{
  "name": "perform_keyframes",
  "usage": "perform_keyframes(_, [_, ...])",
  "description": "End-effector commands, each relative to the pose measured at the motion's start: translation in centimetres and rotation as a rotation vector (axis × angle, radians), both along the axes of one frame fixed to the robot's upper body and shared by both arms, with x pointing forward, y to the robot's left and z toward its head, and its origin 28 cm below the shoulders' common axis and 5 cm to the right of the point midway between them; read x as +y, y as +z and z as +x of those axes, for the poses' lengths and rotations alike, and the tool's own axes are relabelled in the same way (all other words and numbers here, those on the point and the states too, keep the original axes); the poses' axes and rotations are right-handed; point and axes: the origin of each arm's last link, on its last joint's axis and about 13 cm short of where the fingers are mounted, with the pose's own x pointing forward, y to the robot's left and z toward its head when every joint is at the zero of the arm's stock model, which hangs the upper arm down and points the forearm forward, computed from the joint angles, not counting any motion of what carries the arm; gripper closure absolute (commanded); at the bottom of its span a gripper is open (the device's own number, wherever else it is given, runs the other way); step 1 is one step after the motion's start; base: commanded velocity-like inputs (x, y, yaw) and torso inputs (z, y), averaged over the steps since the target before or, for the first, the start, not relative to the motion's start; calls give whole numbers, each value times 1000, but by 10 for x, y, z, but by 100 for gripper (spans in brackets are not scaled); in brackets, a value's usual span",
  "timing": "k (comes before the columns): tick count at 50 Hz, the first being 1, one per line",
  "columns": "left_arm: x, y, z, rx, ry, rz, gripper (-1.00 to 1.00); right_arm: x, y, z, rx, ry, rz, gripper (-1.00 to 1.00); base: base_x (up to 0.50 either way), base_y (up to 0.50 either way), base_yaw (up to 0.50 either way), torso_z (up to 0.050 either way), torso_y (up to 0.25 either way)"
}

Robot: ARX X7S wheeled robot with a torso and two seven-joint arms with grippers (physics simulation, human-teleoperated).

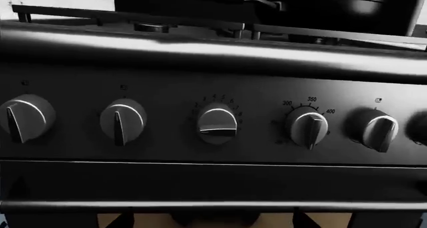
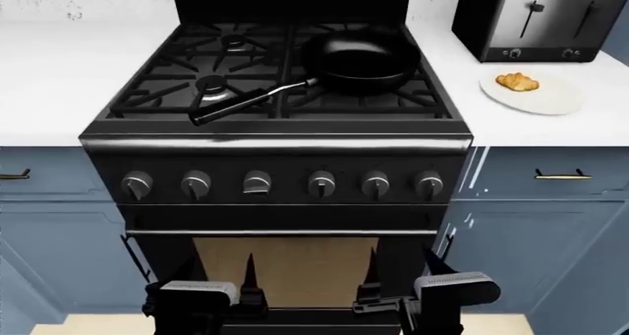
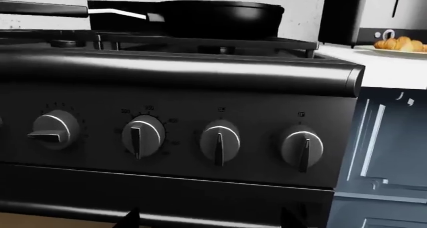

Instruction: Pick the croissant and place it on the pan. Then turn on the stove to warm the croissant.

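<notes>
The croissant point(image 2: 517, 82) lies on a white plate point(image 2: 550, 99) on the counter right of the stove point(image 2: 275, 140); it also shows in the right wrist view as the croissant point(image 3: 400, 43). The black pan point(image 2: 359, 59) sits empty on the rear right grate, its handle pointing front left. Both grippers hang low in front of the oven door, far below the croissant. My left gripper point(image 2: 188, 265) point(image 1: 210, 220) is open and empty, facing the knobs. My right gripper point(image 2: 405, 265) point(image 3: 212, 218) is open and empty too. The third knob from the left point(image 2: 256, 182) point(image 1: 217, 124) is turned sideways; the others point down.
A steel-and-black toaster point(image 2: 531, 18) stands behind the plate. White countertops point(image 2: 49, 77) flank the stove, with blue cabinet drawers point(image 2: 550, 177) below. The oven handle bar point(image 2: 280, 233) runs just above the grippers.
</notes>
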Motion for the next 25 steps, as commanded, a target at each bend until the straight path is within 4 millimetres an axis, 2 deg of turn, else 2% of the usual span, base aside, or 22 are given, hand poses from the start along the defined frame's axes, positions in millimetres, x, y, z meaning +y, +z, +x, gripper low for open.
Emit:
perform_keyframes(1, [1,0,-1,1,-16,-11,-100,0,1,-1,-6,25,27,-100,0,0,0,50,0])
perform_keyframes(12, [0,1,0,6,-19,-31,-100,0,3,2,7,17,67,-100,0,0,0,50,0])
perform_keyframes(13, [-3,1,1,21,19,14,-100,-1,3,1,10,18,74,-100,0,-273,0,20,0])
perform_keyframes(18, [-5,1,2,84,27,17,-100,-1,3,1,13,15,84,-100,-20,-500,0,0,0])
perform_keyframes(21, [-6,-1,3,50,81,86,-100,-2,3,1,13,12,84,-100,-51,-500,0,0,0])
perform_keyframes(25, [-6,-1,3,46,78,88,-100,-2,3,1,14,10,82,-100,-49,-500,0,0,0])
